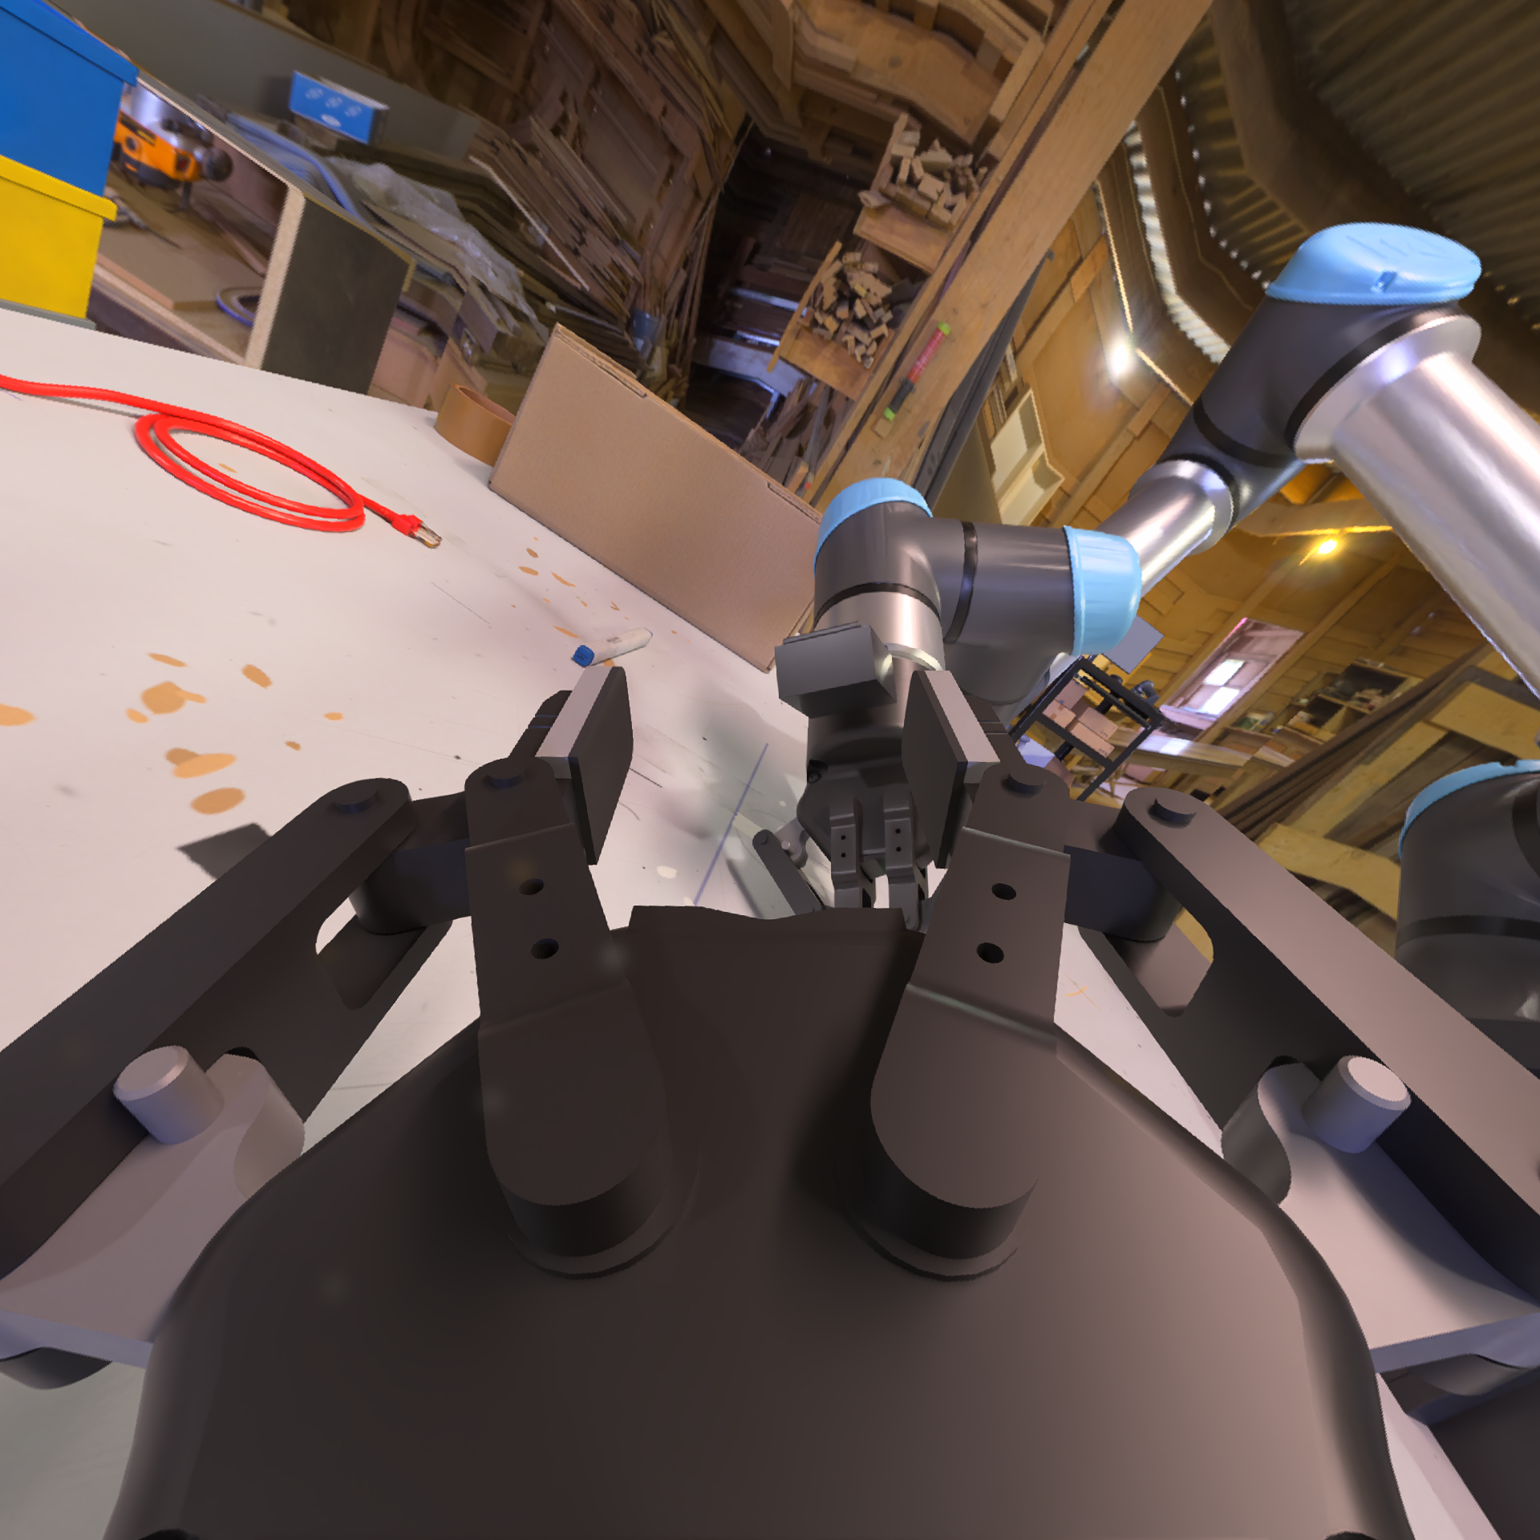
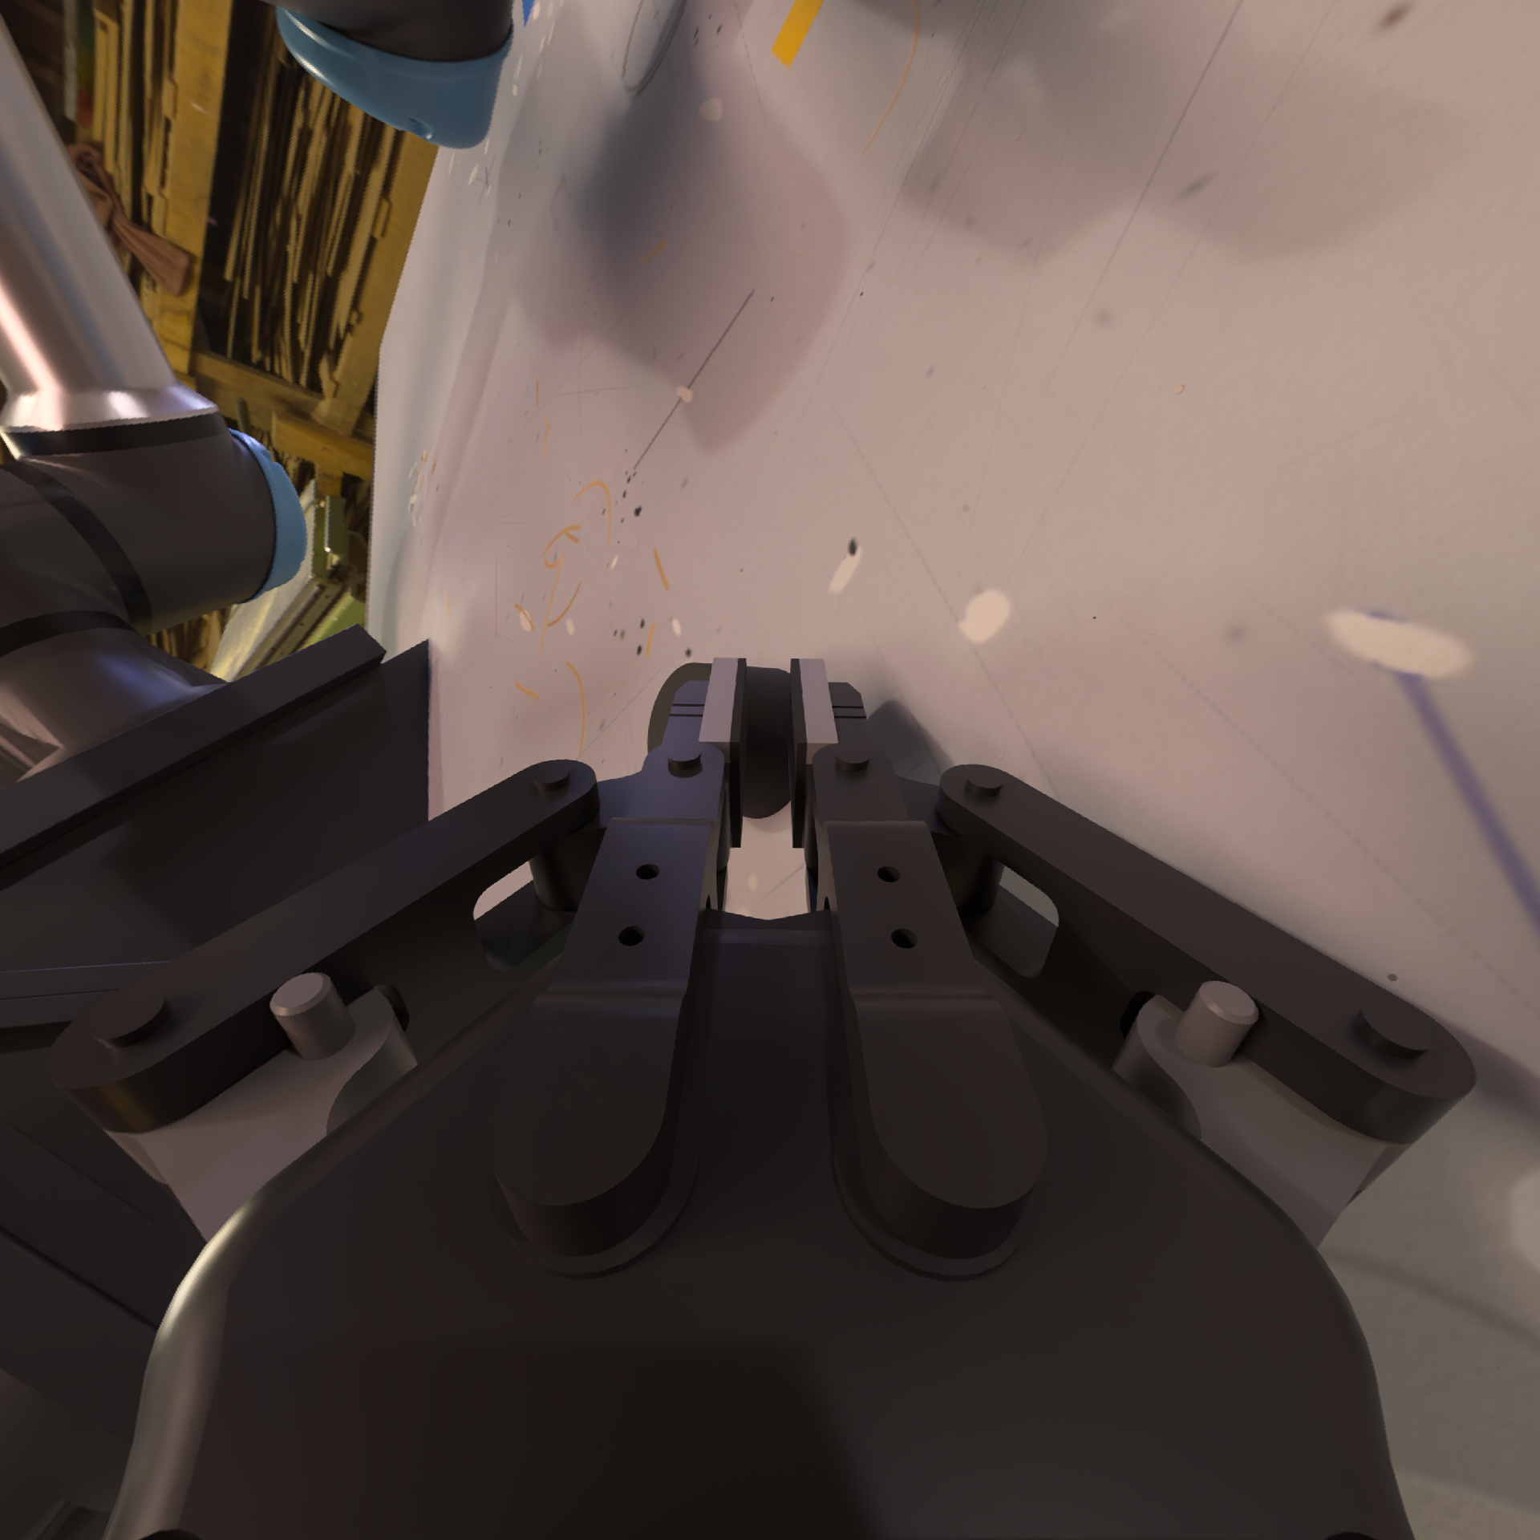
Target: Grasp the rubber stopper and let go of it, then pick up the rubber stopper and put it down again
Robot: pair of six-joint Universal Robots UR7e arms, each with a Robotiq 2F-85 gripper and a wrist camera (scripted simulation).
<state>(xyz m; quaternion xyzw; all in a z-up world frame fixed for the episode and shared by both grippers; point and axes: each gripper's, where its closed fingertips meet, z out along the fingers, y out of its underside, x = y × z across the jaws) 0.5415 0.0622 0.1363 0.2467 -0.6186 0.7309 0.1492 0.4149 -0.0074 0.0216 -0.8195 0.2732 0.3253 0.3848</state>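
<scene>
In the right wrist view, my right gripper (image 2: 765,704) is shut on the rubber stopper (image 2: 765,775), a dark round piece squeezed between the two pads. It is held close to the white table (image 2: 1083,417); I cannot tell whether it touches the surface. In the left wrist view, my left gripper (image 1: 767,742) is open and empty above the table. The right gripper (image 1: 871,875) shows just beyond it, pointing down with its fingers close together. Its fingertips and the stopper are hidden there behind my left gripper's palm.
A coiled red cable (image 1: 250,467) lies at the far left. A cardboard box (image 1: 658,517), a brown tape roll (image 1: 471,421) and a white marker with a blue cap (image 1: 612,646) sit farther back. Blue and yellow bins (image 1: 50,167) stand at the far left corner. The table edge (image 2: 400,500) runs along the left.
</scene>
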